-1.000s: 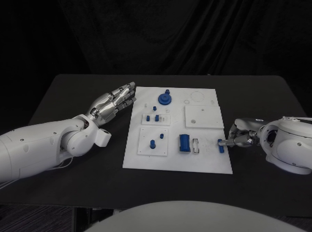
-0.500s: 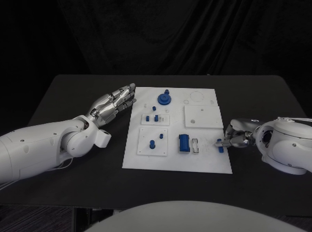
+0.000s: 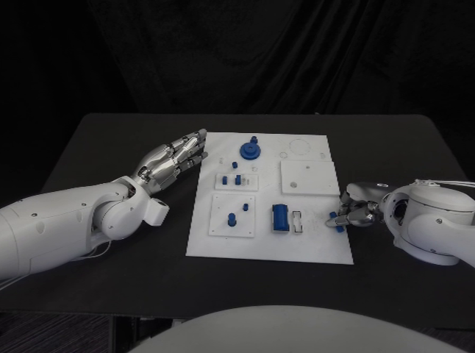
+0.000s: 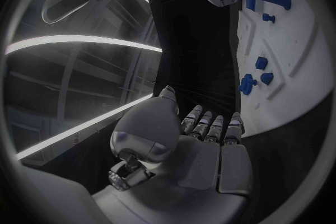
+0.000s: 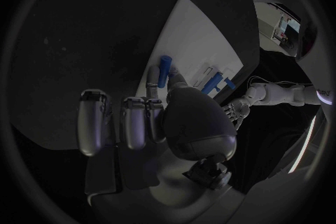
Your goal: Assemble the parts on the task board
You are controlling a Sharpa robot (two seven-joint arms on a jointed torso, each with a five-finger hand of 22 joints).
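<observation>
— Since a second ago, what has shifted?

— Mostly the right hand (image 3: pixel 356 209). It has eased a little inward along the task board's (image 3: pixel 271 250) right edge, turning the small blue peg (image 3: pixel 336 220) a little in place. Nothing else on the board has moved.

— Where is that peg now?

— At the board's right margin, near the front, just right of the blue block (image 3: pixel 281 217) and the pale slotted piece beside it. In the right wrist view the peg (image 5: pixel 164 71) sits between a fingertip and the thumb, so the hand is pinching it; the other fingers hang curled and apart from it.

— Why hold it that way?

— My guess: a fingertip pinch leaves most of the peg free, so it can be steered into a seat on the board. Which seat, I cannot tell.

— Which way does it point?

— Its long axis runs roughly front to back in the head view, along the board's edge. Whether it touches the board or is lifted just off it, I cannot tell.

— And the left hand?

— The left hand (image 3: pixel 172 159) rests beside the board's left edge, near the far corner, fingers straight and close together, holding nothing. It looks parked clear of the work, perhaps ready to steady the board.
</observation>
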